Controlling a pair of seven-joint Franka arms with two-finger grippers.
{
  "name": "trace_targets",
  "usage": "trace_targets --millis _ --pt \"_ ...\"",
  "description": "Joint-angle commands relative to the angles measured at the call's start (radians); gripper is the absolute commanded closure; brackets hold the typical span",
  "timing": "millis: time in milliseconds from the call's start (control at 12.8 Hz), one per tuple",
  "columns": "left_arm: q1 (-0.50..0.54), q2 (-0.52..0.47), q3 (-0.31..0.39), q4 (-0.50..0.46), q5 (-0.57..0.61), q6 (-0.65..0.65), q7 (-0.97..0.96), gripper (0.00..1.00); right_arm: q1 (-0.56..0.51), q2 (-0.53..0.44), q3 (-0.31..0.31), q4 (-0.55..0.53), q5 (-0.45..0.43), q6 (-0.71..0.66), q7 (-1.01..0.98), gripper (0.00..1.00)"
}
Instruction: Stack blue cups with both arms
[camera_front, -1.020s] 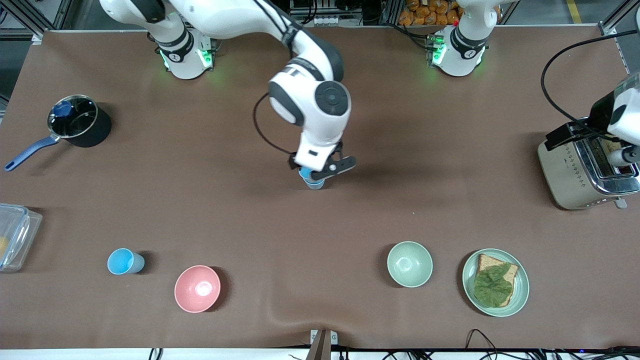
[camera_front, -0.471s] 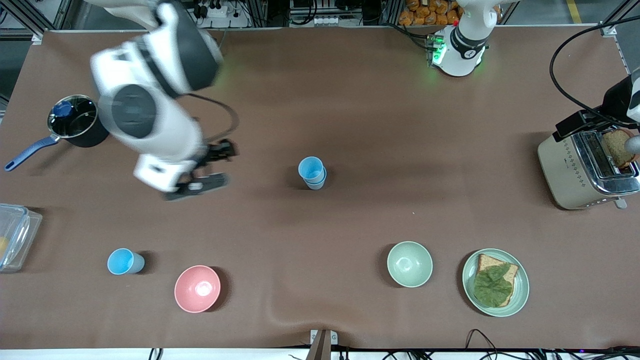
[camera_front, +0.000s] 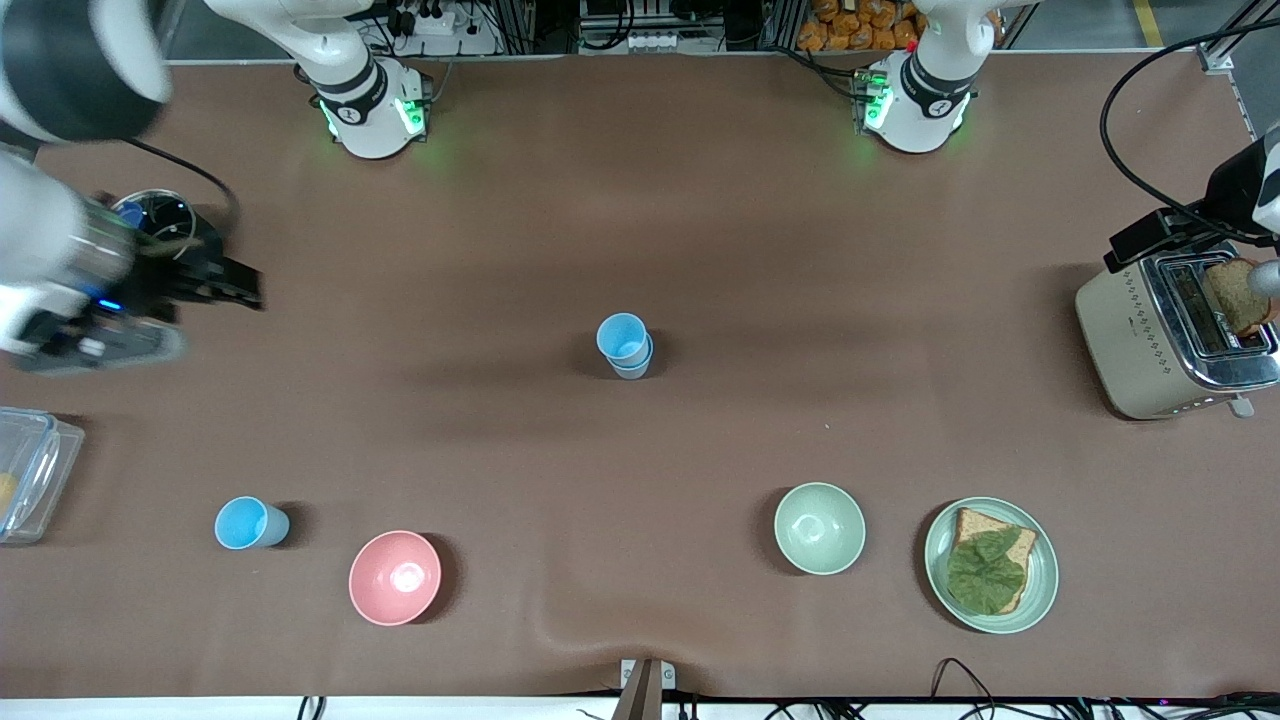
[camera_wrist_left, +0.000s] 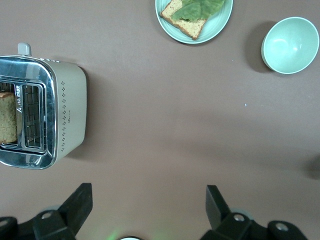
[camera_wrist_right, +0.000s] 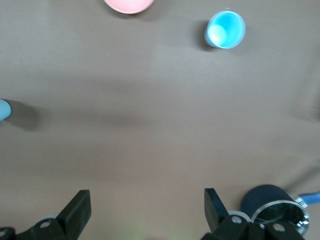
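Two blue cups stand nested as one stack (camera_front: 625, 346) at the middle of the table; its edge shows in the right wrist view (camera_wrist_right: 2, 109). A third, sky-blue cup (camera_front: 250, 523) stands alone toward the right arm's end, nearer the front camera, also in the right wrist view (camera_wrist_right: 225, 29). My right gripper (camera_front: 200, 305) is open and empty, up in the air beside the pot, its jaws wide apart (camera_wrist_right: 146, 205). My left gripper (camera_front: 1262, 290) is open and empty, over the table by the toaster (camera_wrist_left: 147, 205).
A black pot (camera_front: 158, 241) with a blue handle sits under my right hand. A pink bowl (camera_front: 394, 577) and a pale green bowl (camera_front: 819, 527) stand near the front edge. A plate (camera_front: 1040, 590) holds bread and lettuce. A toaster (camera_front: 1130, 340) and a clear container (camera_front: 30, 470) stand at the table's ends.
My right gripper let go of the upper cup on the stack and swung away to the pot at its end of the table. The left arm barely moved.
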Motion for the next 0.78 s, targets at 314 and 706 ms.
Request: trace_targets --millis 314,706 --pt "-0.022 -0.005 0.012 0.023 -0.009 -0.045 0.163 0.0 -0.143 -0.152 0.001 -0.131 0.007 0.02 -0.141 0.0" --pt "-0.026 -0.004 0.008 0.025 -0.009 -0.03 0.168 0.0 -0.131 -0.146 -0.002 -0.124 0.016 0.012 -0.132 0.0"
